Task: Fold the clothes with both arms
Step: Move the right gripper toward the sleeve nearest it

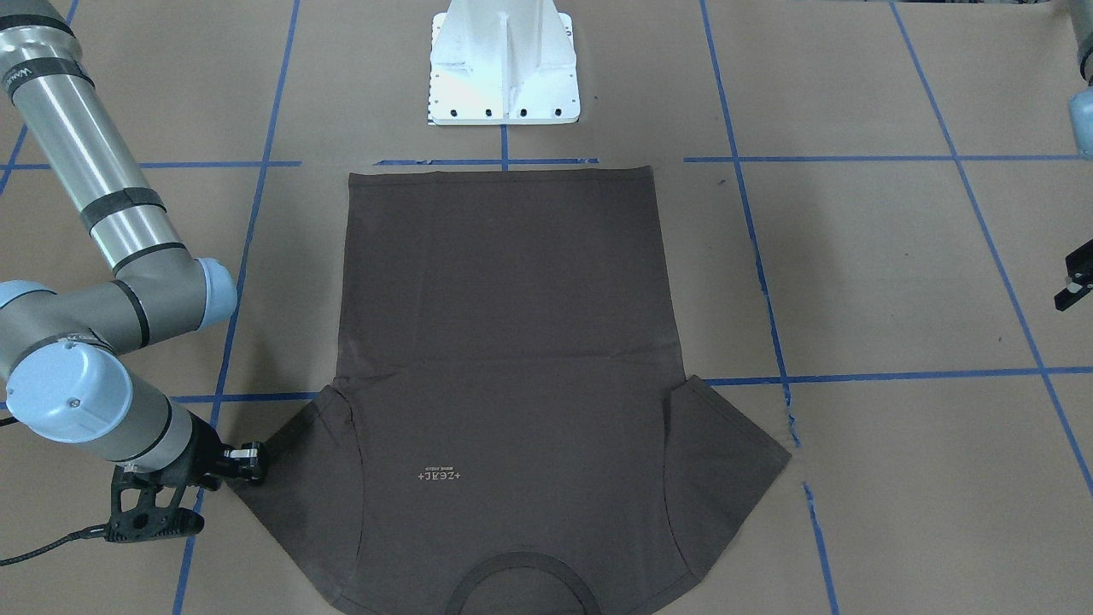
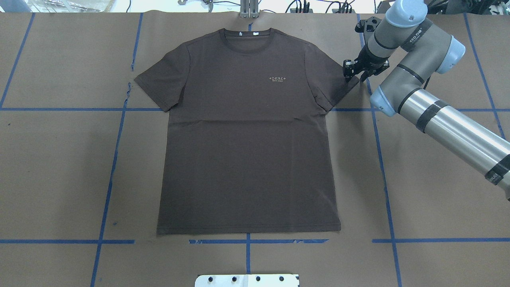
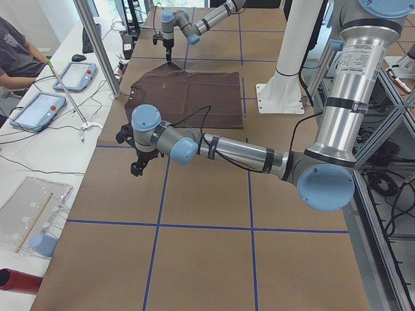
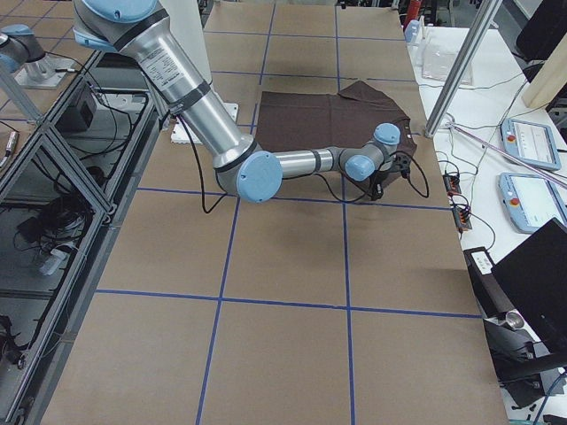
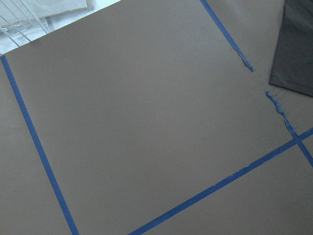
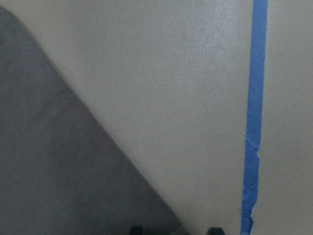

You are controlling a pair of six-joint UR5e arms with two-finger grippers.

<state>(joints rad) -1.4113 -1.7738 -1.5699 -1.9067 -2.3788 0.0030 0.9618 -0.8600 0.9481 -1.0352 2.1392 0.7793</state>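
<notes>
The dark grey-brown T-shirt (image 2: 247,139) lies spread flat, front up, collar at the table's far edge, with a small pale logo (image 2: 278,77) on the chest. My right gripper (image 2: 354,72) is low at the outer edge of the sleeve on that side. In the right wrist view its fingertips (image 6: 213,229) stand apart, with the sleeve hem (image 6: 58,171) running between them. My left gripper (image 3: 138,165) hovers over bare table well away from the other sleeve (image 5: 298,49). Only a black sliver of it shows at the front view's right edge (image 1: 1074,290), and it is open.
The white pedestal base (image 1: 504,68) stands just past the shirt's hem. Blue tape lines (image 2: 382,159) cross the brown paper table cover. In the left side view, an operator (image 3: 16,52) and tablets (image 3: 35,109) are at a side bench beyond the table's far edge.
</notes>
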